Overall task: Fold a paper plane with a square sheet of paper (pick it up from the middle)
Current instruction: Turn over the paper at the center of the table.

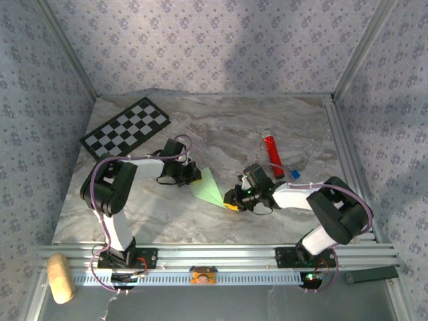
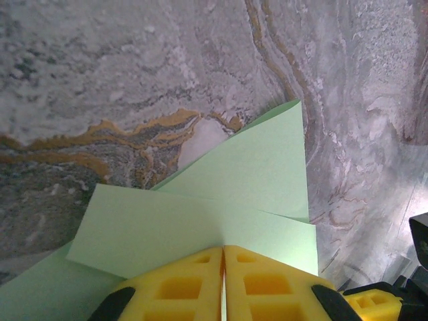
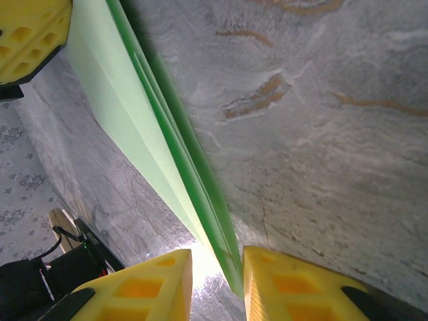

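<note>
The square sheet of paper (image 1: 208,187) is light green and folded into a pointed, layered paper plane shape, lying mid-table between the two arms. My left gripper (image 1: 194,177) is shut on its wide end; in the left wrist view the yellow fingers (image 2: 267,284) meet over the centre crease of the paper (image 2: 254,180) at the gripper (image 2: 223,253). My right gripper (image 1: 232,199) stands open at the pointed end. Its jaws are apart in the right wrist view (image 3: 217,267), with the paper's narrow edge (image 3: 167,154) running between them, close to the right finger (image 3: 287,284).
A black-and-white checkerboard (image 1: 127,128) lies at the back left. A red tube (image 1: 273,155) and a small blue item (image 1: 295,174) sit right of centre. An aluminium rail (image 1: 221,257) runs along the near edge, with a tan block (image 1: 60,277) at its left.
</note>
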Available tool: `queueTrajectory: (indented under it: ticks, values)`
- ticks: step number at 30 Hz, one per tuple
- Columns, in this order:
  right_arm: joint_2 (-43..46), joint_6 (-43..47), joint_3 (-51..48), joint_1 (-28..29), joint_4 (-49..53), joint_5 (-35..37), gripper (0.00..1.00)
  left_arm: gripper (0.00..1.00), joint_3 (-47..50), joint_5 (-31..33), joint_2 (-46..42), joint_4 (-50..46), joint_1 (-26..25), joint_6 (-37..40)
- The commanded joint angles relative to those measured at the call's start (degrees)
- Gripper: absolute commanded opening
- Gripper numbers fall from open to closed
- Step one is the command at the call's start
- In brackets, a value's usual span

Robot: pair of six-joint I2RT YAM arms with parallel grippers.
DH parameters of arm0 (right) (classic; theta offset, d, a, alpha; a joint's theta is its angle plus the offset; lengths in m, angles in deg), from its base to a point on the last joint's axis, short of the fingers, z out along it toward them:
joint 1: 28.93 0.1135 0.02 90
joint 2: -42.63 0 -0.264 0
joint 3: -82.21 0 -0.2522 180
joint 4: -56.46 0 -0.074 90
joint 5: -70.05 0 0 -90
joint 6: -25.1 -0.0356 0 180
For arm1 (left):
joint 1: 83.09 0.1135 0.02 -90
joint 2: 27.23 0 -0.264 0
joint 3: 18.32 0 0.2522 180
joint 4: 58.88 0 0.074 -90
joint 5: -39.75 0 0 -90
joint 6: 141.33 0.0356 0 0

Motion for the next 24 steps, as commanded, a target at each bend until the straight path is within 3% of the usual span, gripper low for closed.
queueTrajectory:
  ticks: [1,24]
  values:
    - [0.11,-0.93,-1.26,-0.07,0.15,-0.3,0.28,0.09,0.6,0.74,1.57,-1.31,0.52,-0.91]
    - [-1.62,-1.4,-1.32,0.2,0.15,-4.13,0.27,0.09,1.11,0.52,1.52,-0.69,0.53,-1.63]
